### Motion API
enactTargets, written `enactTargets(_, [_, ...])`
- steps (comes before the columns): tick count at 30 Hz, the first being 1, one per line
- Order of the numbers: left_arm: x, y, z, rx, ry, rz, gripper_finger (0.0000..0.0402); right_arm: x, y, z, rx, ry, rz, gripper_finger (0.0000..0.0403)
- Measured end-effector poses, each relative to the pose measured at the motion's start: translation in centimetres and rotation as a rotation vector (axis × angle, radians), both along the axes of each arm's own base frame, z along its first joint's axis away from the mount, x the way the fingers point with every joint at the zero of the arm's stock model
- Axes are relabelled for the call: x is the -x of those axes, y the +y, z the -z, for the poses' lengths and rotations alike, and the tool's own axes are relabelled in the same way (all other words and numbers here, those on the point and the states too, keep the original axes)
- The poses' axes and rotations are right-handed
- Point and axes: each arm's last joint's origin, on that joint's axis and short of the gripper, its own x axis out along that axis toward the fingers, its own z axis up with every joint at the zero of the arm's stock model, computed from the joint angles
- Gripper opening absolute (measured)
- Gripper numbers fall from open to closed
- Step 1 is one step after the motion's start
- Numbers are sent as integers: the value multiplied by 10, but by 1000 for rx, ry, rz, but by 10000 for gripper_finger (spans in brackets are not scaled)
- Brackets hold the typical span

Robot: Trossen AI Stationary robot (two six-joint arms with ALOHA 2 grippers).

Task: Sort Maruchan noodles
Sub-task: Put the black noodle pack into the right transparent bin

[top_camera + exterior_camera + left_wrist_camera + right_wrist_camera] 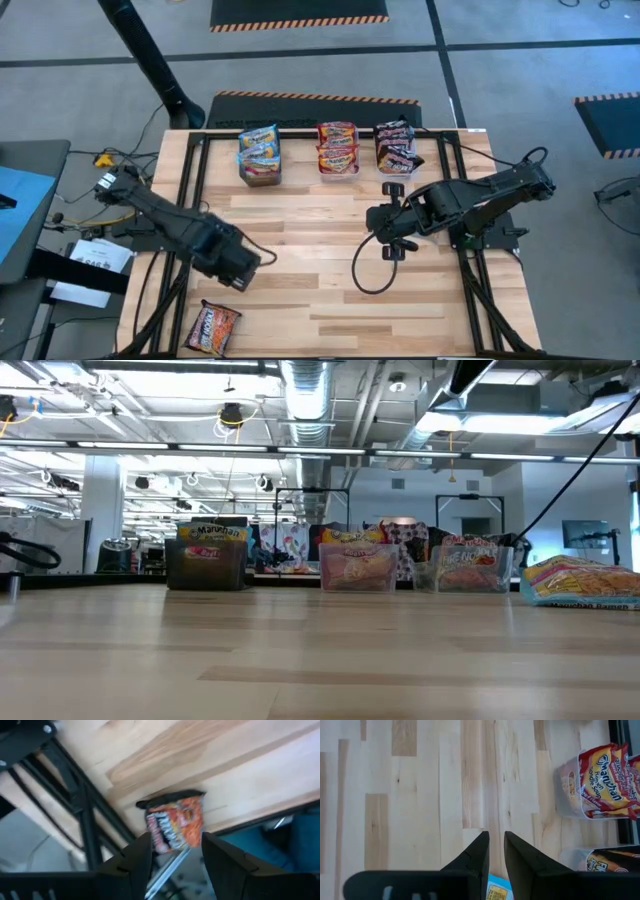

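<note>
Sorting nearly done: three bins [339, 172] at far edge hold Maruchan noodles [338, 147] by kind | left: one black/red packet [212, 327] lying at near-left corner, one blue packet under right arm | left gripper [172, 851] open above it, empty | right gripper [496, 851] mid-table, narrowly parted, empty | bin depth hidden.

Black-and-orange packet [212, 328] on pale striped wood table [320, 270].
</note>
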Motion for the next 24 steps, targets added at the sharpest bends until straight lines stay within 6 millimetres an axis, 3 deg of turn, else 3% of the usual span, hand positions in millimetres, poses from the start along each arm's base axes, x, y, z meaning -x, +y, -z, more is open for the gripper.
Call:
enactTargets(10, [25, -44, 1, -153, -113, -106, 161, 0, 0, 0, -4, -2, 8, 84])
enactTargets(18, [49, -68, 2, -202, -165, -157, 161, 0, 0, 0, -17, -8, 30, 84])
enactTargets(24, [50, -88, 21, -187, -111, -151, 161, -1, 0, 0, -22, -18, 32, 84])
